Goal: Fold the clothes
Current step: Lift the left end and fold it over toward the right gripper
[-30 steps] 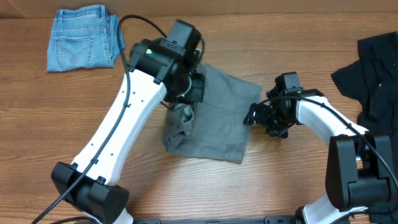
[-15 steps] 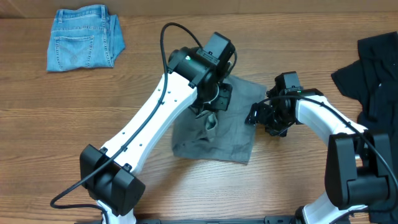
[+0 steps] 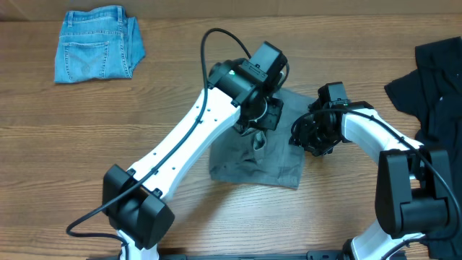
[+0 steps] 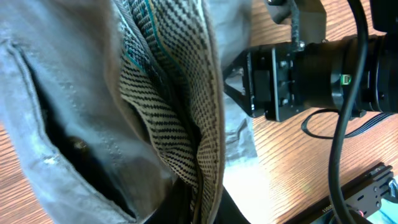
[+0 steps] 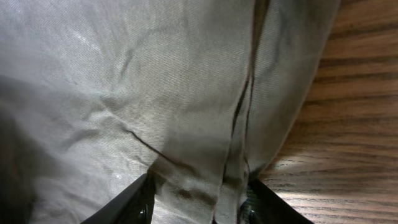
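The grey shorts lie rumpled on the table's middle. My left gripper is shut on a bunched part of them; in the left wrist view the patterned waistband lining hangs from my fingers. My right gripper is closing on the shorts' right edge; the right wrist view shows the grey cloth between the fingers. The light-blue denim shorts lie folded at the far left. The black garment lies crumpled at the far right.
The table is brown wood. The left arm's white link crosses over the table's middle. A black cable loops above the left wrist. The right arm's body shows in the left wrist view.
My left gripper has carried the bunched grey cloth to the right, toward my right gripper. The shorts have shifted right and grown narrower. My right gripper has barely moved.
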Tool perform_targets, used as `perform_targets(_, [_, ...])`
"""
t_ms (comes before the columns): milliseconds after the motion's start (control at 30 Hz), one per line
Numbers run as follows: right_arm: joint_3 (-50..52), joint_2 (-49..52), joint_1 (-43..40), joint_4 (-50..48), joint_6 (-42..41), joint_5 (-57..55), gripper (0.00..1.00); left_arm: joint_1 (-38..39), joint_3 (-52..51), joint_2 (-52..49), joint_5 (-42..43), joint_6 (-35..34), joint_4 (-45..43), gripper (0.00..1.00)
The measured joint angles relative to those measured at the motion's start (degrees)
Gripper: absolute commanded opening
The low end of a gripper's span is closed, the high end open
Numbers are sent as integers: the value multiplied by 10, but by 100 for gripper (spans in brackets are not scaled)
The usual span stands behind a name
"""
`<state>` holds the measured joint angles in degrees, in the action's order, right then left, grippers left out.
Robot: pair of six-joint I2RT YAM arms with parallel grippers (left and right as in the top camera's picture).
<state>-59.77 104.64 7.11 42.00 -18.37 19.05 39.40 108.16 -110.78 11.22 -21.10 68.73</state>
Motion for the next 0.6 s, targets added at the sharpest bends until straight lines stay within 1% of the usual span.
perform_targets(167, [0, 0, 0, 0, 0, 0, 47, 14, 0, -27, 21, 3, -22, 12])
perform_targets(200, [0, 0, 0, 0, 0, 0, 49, 17, 0, -35, 25, 3, -26, 12])
perform_targets(267, [0, 0, 0, 0, 0, 0, 55, 24, 0, -47, 30, 6, -29, 12])
perform_targets(367, [-2, 0, 0, 4, 2, 0, 57, 28, 0, -55, 32, 8, -31, 12])
perform_targets(467, [-13, 5, -2, 32, 3, 0, 60, 28, 0, -57, 34, 16, -35, 14])
perform_targets(533, [-25, 10, -7, 63, 4, -2, 63, 29, 0, -57, 34, 18, -38, 19])
perform_targets(567, [-35, 16, -13, 87, 4, -7, 64, 29, 0, -57, 35, 20, -40, 26])
perform_targets(600, [-43, 20, -19, 103, 5, -10, 65, 30, 0, -57, 37, 20, -41, 35])
